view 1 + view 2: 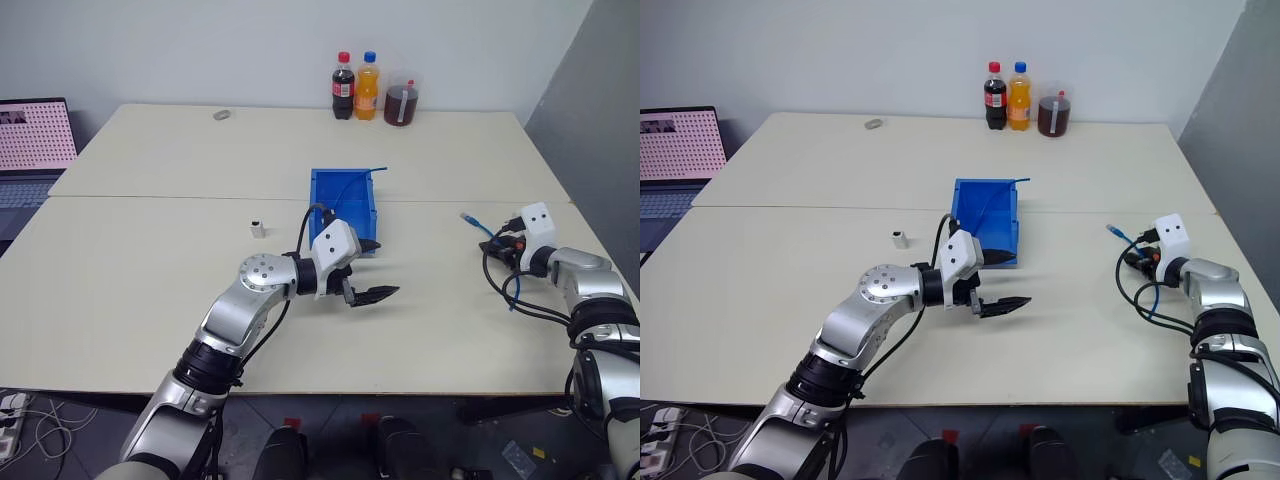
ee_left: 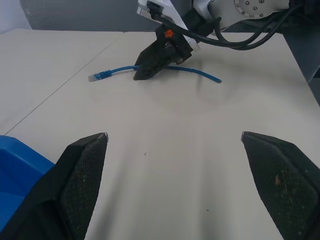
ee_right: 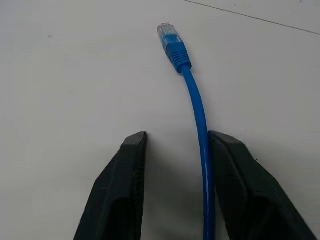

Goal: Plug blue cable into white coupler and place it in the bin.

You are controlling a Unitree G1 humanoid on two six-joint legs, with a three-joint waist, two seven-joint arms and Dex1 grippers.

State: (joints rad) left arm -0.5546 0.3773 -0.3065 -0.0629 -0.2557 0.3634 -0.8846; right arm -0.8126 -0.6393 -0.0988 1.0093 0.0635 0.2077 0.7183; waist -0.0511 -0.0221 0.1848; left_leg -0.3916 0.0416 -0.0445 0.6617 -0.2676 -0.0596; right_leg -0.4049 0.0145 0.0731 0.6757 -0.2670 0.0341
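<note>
Tabletop (image 1: 150,300) carrying all. Bin (image 1: 345,205) mid-table, open top ready for the finished pair. Left hand (image 1: 372,293) just before the bin, fingers wide apart, empty — seemingly waiting. Right hand (image 3: 175,185) straddling the cable (image 3: 197,115), fingers half closed, not yet clamped. Cable lying flat along the fingers, plug pointing away. Coupler (image 1: 258,229) left of the bin, untouched.

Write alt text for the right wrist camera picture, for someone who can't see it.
A blue cable lies on the pale table between the right gripper's two black jaws, close against one of them. Its clear plug lies on the table beyond the jaws, which stand partly apart and are not yet clamped on the cable.
</note>
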